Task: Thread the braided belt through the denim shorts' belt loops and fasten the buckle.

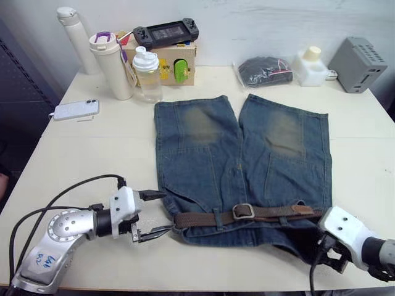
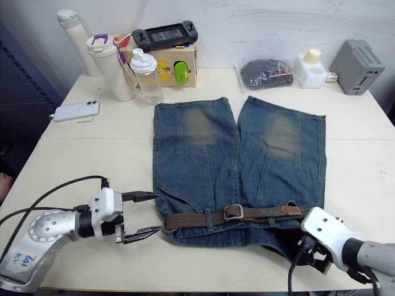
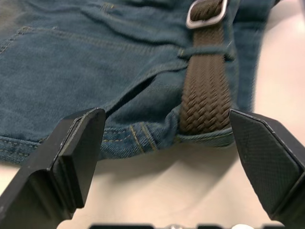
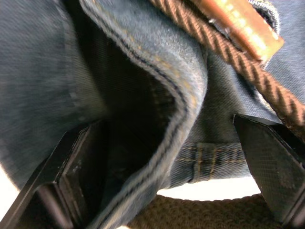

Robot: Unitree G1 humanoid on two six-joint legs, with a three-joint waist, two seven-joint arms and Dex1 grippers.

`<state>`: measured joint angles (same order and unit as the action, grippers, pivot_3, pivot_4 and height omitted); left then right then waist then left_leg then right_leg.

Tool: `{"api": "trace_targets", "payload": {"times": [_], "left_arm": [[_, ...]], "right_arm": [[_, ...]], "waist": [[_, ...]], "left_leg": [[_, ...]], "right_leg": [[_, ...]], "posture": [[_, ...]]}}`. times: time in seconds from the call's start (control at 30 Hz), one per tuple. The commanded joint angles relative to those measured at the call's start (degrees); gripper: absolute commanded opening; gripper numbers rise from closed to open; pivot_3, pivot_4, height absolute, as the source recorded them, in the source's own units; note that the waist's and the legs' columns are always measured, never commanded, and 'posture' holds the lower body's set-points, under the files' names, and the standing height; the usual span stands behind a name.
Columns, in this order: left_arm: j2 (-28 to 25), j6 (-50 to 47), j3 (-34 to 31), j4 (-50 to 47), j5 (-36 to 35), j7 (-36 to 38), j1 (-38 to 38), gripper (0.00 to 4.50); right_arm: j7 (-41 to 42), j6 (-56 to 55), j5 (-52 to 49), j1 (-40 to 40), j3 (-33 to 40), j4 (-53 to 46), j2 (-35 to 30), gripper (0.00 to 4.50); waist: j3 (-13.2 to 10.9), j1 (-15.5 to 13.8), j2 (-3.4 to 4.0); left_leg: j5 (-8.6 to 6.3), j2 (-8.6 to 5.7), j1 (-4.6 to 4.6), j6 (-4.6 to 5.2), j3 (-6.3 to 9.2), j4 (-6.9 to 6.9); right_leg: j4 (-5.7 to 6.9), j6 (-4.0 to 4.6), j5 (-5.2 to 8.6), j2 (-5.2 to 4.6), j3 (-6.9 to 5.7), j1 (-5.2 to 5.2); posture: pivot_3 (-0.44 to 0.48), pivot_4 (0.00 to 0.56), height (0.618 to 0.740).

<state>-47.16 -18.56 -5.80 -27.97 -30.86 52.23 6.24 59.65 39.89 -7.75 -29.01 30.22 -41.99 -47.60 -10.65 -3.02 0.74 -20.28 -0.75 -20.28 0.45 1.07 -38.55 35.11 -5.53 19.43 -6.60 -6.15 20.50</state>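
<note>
- Cream-coloured bench top (image 1: pixel 92 154) carries everything, with a pale wall behind its far edge.
- Left black two-fingered gripper (image 1: pixel 152 214) hovers near the front edge, fingers spread wide apart and empty, just beside the waistband's left end.
- Faded blue denim shorts (image 1: pixel 210 166) lie flat at the centre, waistband toward the front edge.
- Dark olive-brown braided belt (image 1: pixel 203 217) runs along the waistband under narrow blue denim belt loops (image 1: pixel 217 217).
- Small silver rectangular buckle (image 1: pixel 242 211) sits mid-waistband, strap passing through it.
- Right black two-fingered gripper (image 4: pixel 176 176) is at the waistband's right end, fingers (image 4: pixel 78 171) apart around folded denim.
</note>
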Motion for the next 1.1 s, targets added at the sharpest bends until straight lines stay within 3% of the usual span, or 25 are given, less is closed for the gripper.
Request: {"api": "trace_targets", "payload": {"times": [0.03,0.2,0.43,0.67,0.8,1.1], "left_arm": [[-1.0,-2.2,-2.1,-1.9,-2.3,0.7,-2.0,4.5],[0.7,-3.5,-1.3,-1.7,-1.8,-0.4,-4.0,4.5],[1.9,-5.7,-2.5,-1.1,-3.4,-1.0,-5.7,4.5],[4.5,-6.3,-0.8,-1.5,-2.7,-3.3,-8.0,4.5],[5.3,-7.6,-1.0,-2.7,-3.7,-4.0,-8.0,4.5],[2.5,-10.4,-5.3,-4.7,-6.9,-1.7,-5.6,4.5]], "right_arm": [[-1.4,-6.3,3.2,1.1,3.1,7.4,-3.5,4.46],[-6.0,-13.2,6.3,2.1,0.0,13.7,-3.5,4.46],[1.7,-4.5,-10.8,4.8,7.2,7.6,-2.7,4.46],[-1.4,1.4,-21.0,11.6,7.2,5.1,-1.3,4.46],[-0.1,5.6,-26.6,10.0,11.2,4.8,-1.8,4.46],[14.5,7.5,-30.1,-1.3,27.3,14.7,-8.6,4.46]], "waist": [[-0.1,0.0,0.14],[-0.2,-0.1,0.13],[-0.3,0.0,0.16],[-0.4,0.1,0.07],[-0.4,-0.2,0.08],[-0.4,-0.1,0.04]], "left_leg": [[0.0,0.0,-0.01,0.0,0.0,-0.09],[0.01,-0.03,-0.04,0.04,-0.08,-0.29],[0.0,-0.02,-0.12,0.02,-0.07,-0.39],[0.03,-0.01,-0.02,-0.04,-0.08,-0.51],[0.03,-0.01,-0.09,-0.04,-0.07,-0.5],[-0.01,-0.02,-0.14,0.05,-0.1,-0.49]], "right_leg": [[0.03,-0.01,-0.01,0.0,0.01,-0.01],[0.05,-0.08,-0.11,-0.02,0.08,-0.01],[0.12,-0.1,-0.12,0.02,0.06,0.04],[0.42,-0.05,-0.14,0.0,0.15,0.04],[0.41,-0.05,-0.14,0.0,0.13,0.1],[0.23,-0.06,-0.15,0.02,0.09,0.05]], "posture": [[0.0,0.15,0.69],[0.0,0.15,0.69],[0.0,0.15,0.69],[0.0,0.15,0.69],[0.0,0.15,0.69],[0.0,0.15,0.69]]}}
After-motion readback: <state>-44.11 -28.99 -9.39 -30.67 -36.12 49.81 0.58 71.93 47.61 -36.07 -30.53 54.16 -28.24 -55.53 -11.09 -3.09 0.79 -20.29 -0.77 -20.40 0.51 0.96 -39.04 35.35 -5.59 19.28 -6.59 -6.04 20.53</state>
